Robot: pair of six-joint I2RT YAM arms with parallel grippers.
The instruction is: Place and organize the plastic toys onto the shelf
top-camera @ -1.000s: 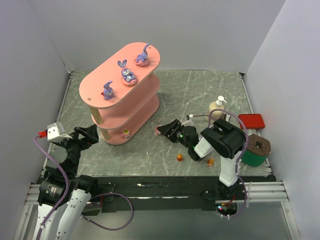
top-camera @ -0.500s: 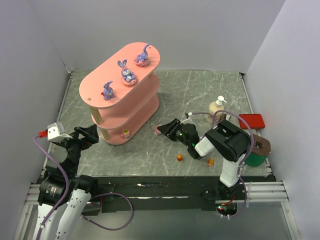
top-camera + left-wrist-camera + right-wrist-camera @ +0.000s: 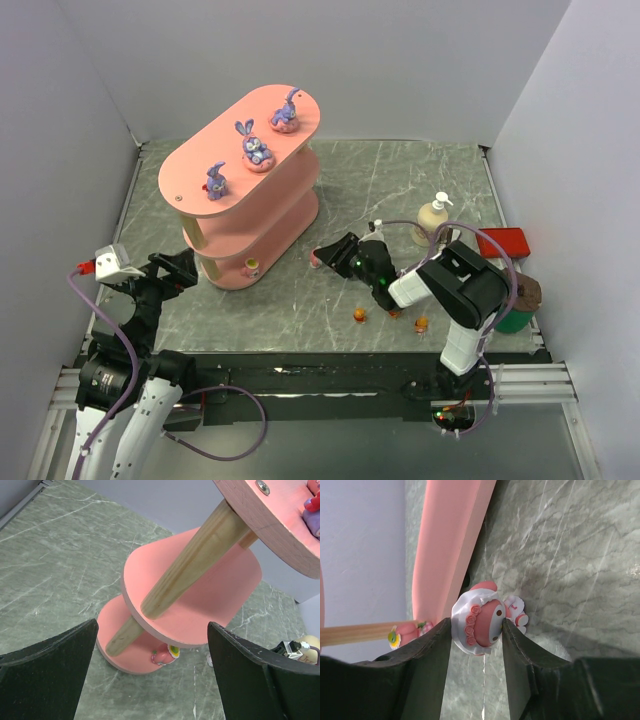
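Observation:
The shelf (image 3: 250, 130) stands at the back left with three purple bunnies (image 3: 256, 145) on its top board. A pink toy (image 3: 252, 266) sits on its bottom board, also in the left wrist view (image 3: 165, 655). My right gripper (image 3: 325, 258) is shut on a pink-and-white egg-like toy (image 3: 482, 620), low over the table just right of the shelf's bottom board (image 3: 452, 545). Tiny orange toys (image 3: 359, 315) lie on the table near the front. My left gripper (image 3: 152, 675) is open and empty, facing the shelf's front left end (image 3: 200, 595).
A cream pump bottle (image 3: 432, 215) stands behind the right arm. A flat red box (image 3: 503, 243) and a green pot with a brown top (image 3: 515, 305) are at the right edge. Another orange toy (image 3: 421, 323) lies by the right arm's base.
My right gripper has stayed about in place and closed further on the toy. The left arm has not moved.

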